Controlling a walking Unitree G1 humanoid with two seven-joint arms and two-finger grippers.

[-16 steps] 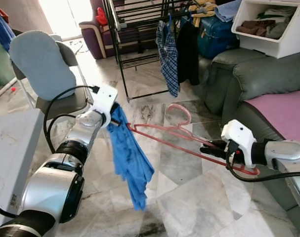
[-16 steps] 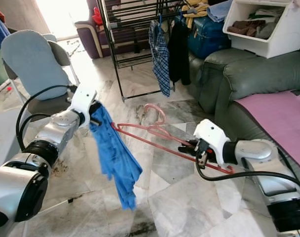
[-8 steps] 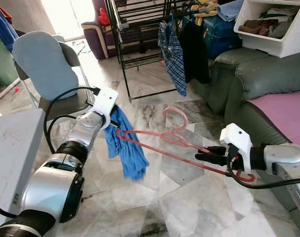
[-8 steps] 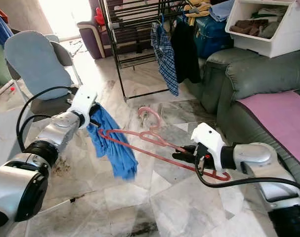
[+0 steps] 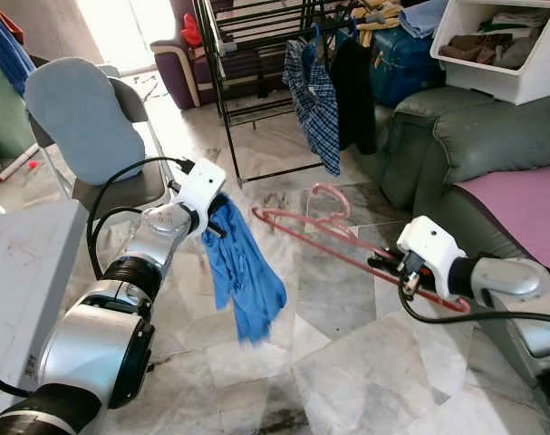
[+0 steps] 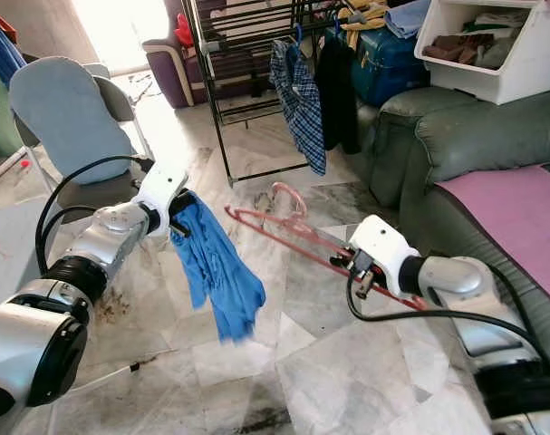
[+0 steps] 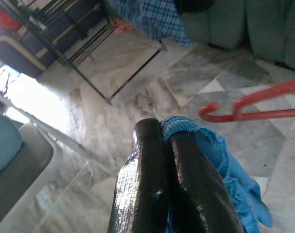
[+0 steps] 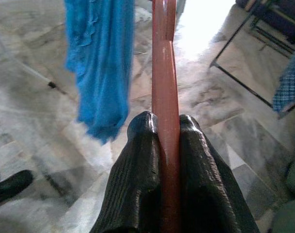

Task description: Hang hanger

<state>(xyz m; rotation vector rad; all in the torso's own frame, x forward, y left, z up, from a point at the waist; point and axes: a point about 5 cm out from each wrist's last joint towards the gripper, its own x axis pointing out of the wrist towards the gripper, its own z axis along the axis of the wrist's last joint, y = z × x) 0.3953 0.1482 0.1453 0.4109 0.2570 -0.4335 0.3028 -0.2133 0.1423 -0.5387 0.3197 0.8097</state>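
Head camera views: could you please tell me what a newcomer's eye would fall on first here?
Most striking is the bright blue garment dangling over the marble floor, pinched in the left end effector in front of the padded chair. Next comes the red hanger, clamped at one end by the right end effector beside the green sofa. Behind them, a black drying rack carries a checked shirt.
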